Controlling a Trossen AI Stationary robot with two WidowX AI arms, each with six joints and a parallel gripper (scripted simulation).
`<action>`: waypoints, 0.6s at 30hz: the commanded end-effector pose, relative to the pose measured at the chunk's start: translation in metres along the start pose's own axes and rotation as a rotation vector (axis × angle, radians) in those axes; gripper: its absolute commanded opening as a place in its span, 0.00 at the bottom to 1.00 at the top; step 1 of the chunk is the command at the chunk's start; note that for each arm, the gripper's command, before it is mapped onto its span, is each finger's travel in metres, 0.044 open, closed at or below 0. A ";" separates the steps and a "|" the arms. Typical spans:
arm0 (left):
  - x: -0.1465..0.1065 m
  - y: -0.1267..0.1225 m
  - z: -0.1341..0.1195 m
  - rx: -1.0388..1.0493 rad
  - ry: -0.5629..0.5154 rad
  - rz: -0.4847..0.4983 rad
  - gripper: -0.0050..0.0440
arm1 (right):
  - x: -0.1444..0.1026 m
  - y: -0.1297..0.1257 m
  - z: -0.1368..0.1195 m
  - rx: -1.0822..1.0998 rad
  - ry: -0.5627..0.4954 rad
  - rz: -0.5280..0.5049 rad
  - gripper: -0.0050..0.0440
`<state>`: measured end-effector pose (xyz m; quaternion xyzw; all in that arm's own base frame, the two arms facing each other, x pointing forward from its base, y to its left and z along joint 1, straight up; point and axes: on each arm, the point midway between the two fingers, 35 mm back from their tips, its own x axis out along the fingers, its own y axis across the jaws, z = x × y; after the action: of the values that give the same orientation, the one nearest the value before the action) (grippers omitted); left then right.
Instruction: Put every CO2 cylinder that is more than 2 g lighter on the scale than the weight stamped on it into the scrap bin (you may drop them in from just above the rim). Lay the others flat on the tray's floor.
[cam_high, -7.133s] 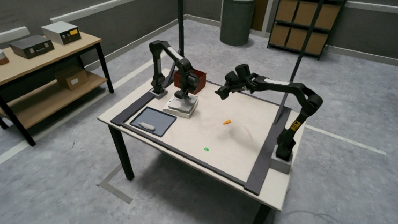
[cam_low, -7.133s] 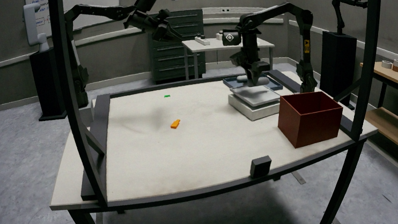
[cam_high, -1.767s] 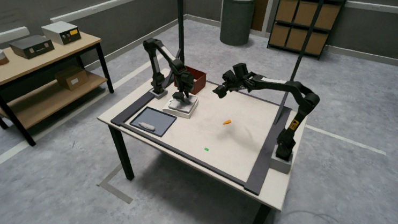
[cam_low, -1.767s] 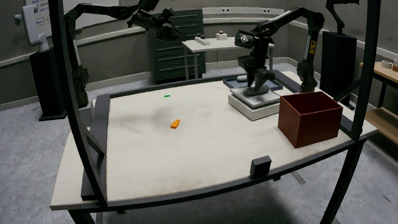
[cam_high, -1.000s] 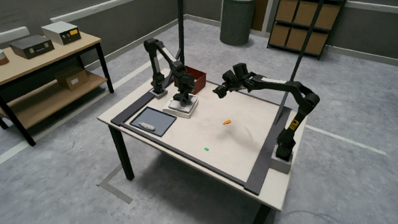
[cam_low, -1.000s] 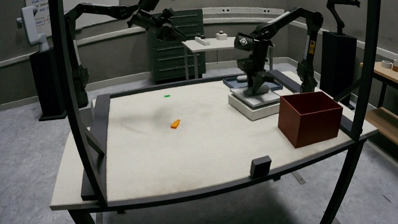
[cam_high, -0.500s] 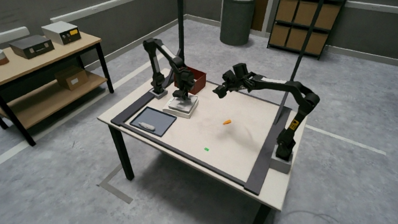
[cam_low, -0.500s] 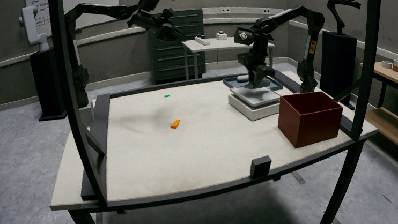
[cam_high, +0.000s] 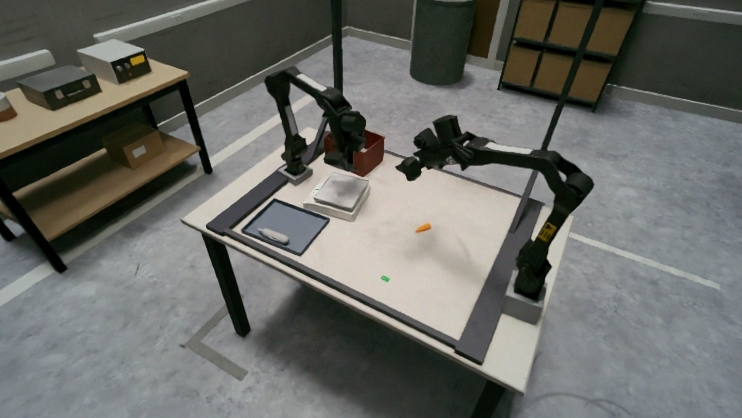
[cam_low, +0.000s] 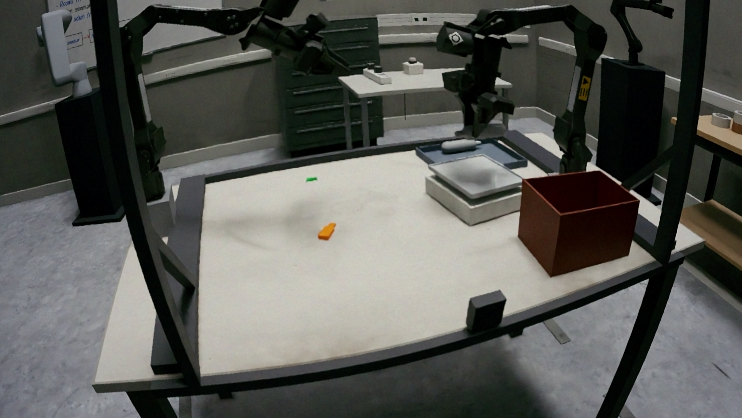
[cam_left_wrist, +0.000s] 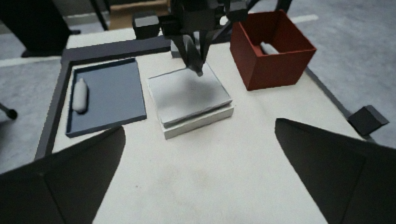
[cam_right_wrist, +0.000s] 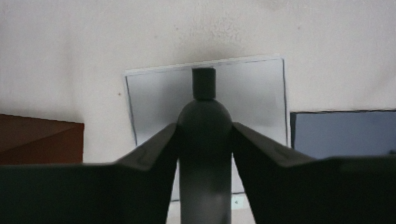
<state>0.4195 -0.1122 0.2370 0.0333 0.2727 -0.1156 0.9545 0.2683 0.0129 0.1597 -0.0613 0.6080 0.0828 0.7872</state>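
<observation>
- Top view: the right gripper (cam_high: 348, 163) (cam_low: 481, 122) (cam_left_wrist: 195, 64) (cam_right_wrist: 204, 130) hangs above the scale (cam_high: 340, 193) (cam_low: 473, 176) (cam_left_wrist: 187, 95) (cam_right_wrist: 257, 102); its fingers and load are too dark to separate here; the scrap bin (cam_high: 371, 155) (cam_low: 581, 233) (cam_left_wrist: 275, 70) (cam_right_wrist: 45, 142) is partly hidden behind that arm; the left gripper (cam_high: 407, 167) (cam_low: 340, 64) (cam_left_wrist: 200, 129) is aloft over the table, its gap hard to read.
- Exterior view: the held cylinder (cam_low: 475, 129) (cam_left_wrist: 191, 50) (cam_right_wrist: 205, 155) is a dim shape below the right fingers, apart from the scale; a second cylinder (cam_high: 273, 236) (cam_low: 460, 145) (cam_left_wrist: 80, 96) lies in the tray (cam_high: 306, 223) (cam_low: 498, 150) (cam_left_wrist: 115, 90) (cam_right_wrist: 345, 135); the bin's floor is out of sight.
- Left wrist view: the left claw stands wide, with nothing between its fingers; a third cylinder (cam_left_wrist: 269, 48) shows inside the bin, its lower part cut off by the wall; no stamped weight can be read.
- Right wrist view: the right claw is narrowed onto the cylinder's body, one finger on either side; its neck points towards the top of the view, its other end runs out of frame; bin and tray are cropped; the scale's reading cannot be made out.
</observation>
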 end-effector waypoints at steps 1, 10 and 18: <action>0.002 -0.010 0.022 0.010 -0.026 -0.019 1.00 | -0.007 0.018 0.009 0.000 -0.023 0.001 0.00; 0.032 -0.051 0.066 0.052 -0.030 -0.088 1.00 | -0.010 0.094 0.008 0.013 -0.020 0.026 0.00; 0.064 -0.106 0.101 0.099 -0.033 -0.167 1.00 | -0.021 0.183 -0.022 0.031 -0.028 0.064 0.00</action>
<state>0.4887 -0.2210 0.2734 0.0531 0.2599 -0.1948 0.9443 0.2162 0.1608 0.1638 -0.0389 0.6137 0.1008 0.7821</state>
